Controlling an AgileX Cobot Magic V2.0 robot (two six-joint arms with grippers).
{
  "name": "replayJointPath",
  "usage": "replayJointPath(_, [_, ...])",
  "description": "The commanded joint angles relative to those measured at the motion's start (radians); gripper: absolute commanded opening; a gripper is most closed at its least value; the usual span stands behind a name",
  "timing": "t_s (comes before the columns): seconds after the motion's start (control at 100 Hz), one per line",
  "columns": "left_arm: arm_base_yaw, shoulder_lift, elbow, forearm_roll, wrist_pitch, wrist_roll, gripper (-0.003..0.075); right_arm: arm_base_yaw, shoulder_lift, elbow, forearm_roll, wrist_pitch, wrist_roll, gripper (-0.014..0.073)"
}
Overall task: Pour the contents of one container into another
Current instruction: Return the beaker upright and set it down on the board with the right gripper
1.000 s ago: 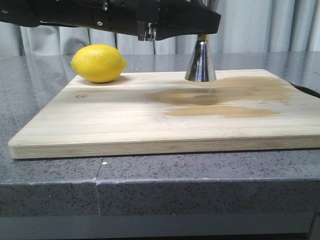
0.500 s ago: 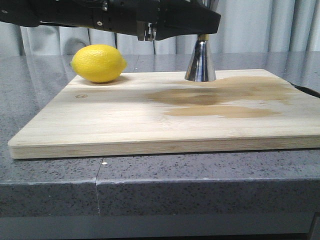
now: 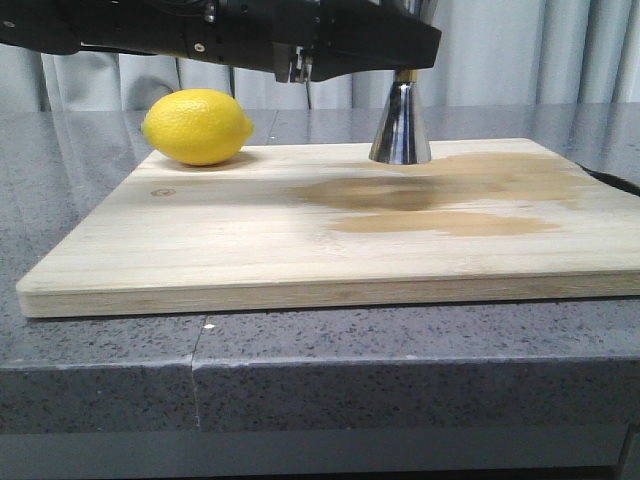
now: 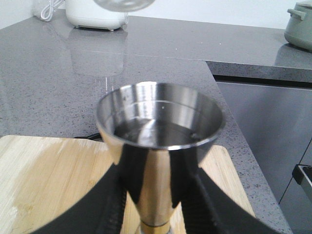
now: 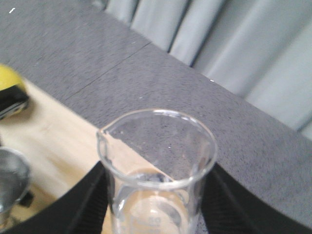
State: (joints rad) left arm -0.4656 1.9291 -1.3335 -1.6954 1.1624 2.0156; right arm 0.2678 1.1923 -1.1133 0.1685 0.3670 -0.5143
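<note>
The steel hourglass jigger (image 3: 401, 128) stands upright on the wooden board (image 3: 200, 240), its thin gold band just under my black left arm (image 3: 250, 35). In the left wrist view my left gripper (image 4: 159, 204) is shut on the jigger (image 4: 160, 117), with a finger against each side of the upper cone; clear liquid lies in the cup. My right gripper (image 5: 157, 204) is shut on the clear glass beaker (image 5: 156, 161), held tilted, pour lip toward the jigger (image 5: 9, 181). A blurred glass base (image 4: 124, 4) hangs above and behind the jigger.
A yellow lemon (image 3: 197, 126) lies at the board's far left corner. A wide wet stain (image 3: 430, 195) darkens the board in front of and right of the jigger. A white appliance (image 4: 95, 14) and a grey-green pot (image 4: 298, 27) stand far off on the counter.
</note>
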Motion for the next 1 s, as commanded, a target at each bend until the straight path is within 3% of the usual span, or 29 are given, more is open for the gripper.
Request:
replayJointPath(0.0, [-0.006, -0.053, -0.025, -0.074, 0.099, 0.001, 0.0178, -0.038, -0.038, 0.045, 0.115, -0.19, 0.003, 0.0318])
replayJointPath(0.19, [-0.006, -0.053, -0.025, -0.074, 0.099, 0.001, 0.0178, -0.038, -0.033, 0.257, 0.29, -0.527, 0.003, 0.0318])
replayJointPath(0.32, [-0.006, -0.053, -0.025, -0.074, 0.099, 0.001, 0.0178, -0.014, -0.003, 0.371, 0.321, -0.733, 0.059, 0.0318])
replayJointPath(0.58, [-0.006, -0.053, -0.025, -0.074, 0.099, 0.001, 0.0178, 0.014, 0.125, 0.436, 0.29, -0.887, 0.149, 0.0318])
replayJointPath(0.75, [-0.006, -0.053, -0.025, -0.074, 0.099, 0.001, 0.0178, 0.014, 0.205, 0.436, 0.167, -0.963, 0.272, 0.0318])
replayJointPath(0.99, [-0.006, -0.053, -0.025, -0.074, 0.099, 0.001, 0.0178, 0.014, 0.309, 0.436, 0.109, -1.114, 0.278, 0.0318])
